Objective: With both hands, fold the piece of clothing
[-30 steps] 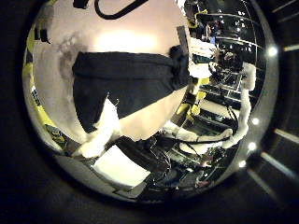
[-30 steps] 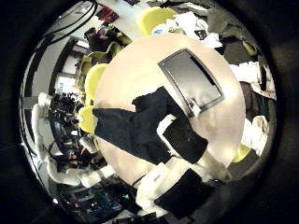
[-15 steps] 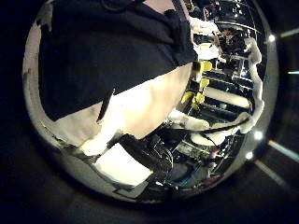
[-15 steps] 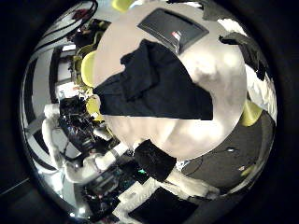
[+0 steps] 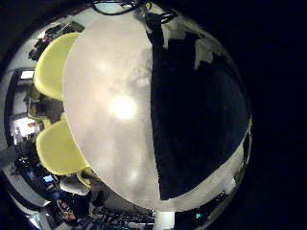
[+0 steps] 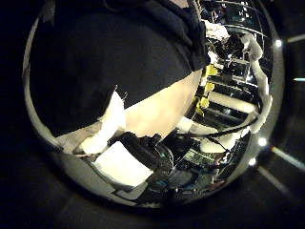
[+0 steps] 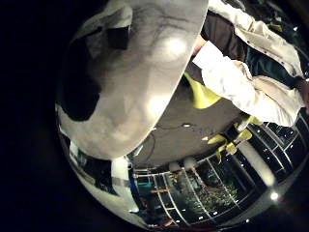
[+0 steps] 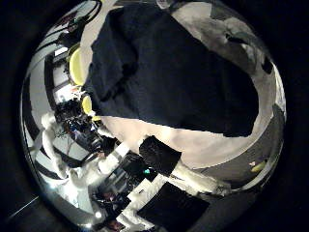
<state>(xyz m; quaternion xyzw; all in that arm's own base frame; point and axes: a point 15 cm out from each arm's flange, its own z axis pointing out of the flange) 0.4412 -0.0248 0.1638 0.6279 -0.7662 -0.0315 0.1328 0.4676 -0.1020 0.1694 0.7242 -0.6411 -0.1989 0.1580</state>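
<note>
Black cloth garment [image 8: 179,72] spread flat on round pale desk [image 5: 106,105], filling upper part of right thumb-side view, right half of left little-finger view. I see no fold made yet; whole task left. Left hand [image 6: 110,129], right hand [image 8: 159,155] close above cloth; fingers' state: cannot tell.

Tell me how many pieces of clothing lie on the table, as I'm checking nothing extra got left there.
1. A single dark garment lies spread on the round table, filling much of both hands' palm views. Anything beneath it would be hidden.
</note>
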